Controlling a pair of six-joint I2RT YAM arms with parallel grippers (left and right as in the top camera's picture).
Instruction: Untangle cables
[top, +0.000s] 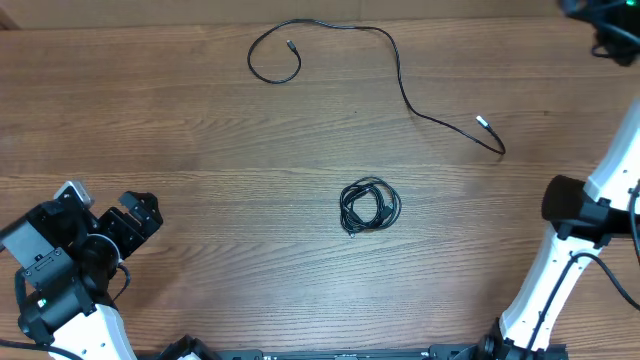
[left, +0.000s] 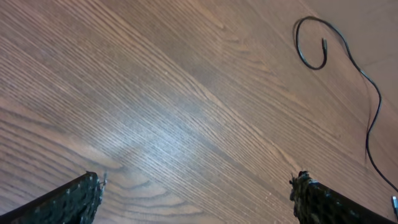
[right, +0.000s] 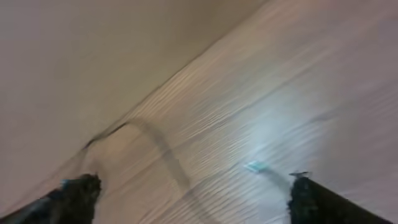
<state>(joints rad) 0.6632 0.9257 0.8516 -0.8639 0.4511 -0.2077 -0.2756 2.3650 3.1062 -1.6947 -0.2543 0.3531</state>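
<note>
While the L jaws and R jaws both stand wide apart w/ nothing between, the coil (top: 369, 207) lies at the middle of the desk (top: 180, 130); a loose cable (top: 400, 85) snakes along the far side, well apart from the coil. R wrist view is blurred.

The table (top: 200, 180) is a broad surface of brown wood, its grain running from left to right. A long loose cable (top: 400, 85) lies flat on the far half. One end curls into an open loop with a dark plug (top: 291, 45) inside it, and the strand snakes rightward to a hairpin bend beside a light-tipped plug (top: 483, 122). Near the middle, well apart from that strand, a small black coil of cable (top: 369, 206) rests on the wood.
</note>
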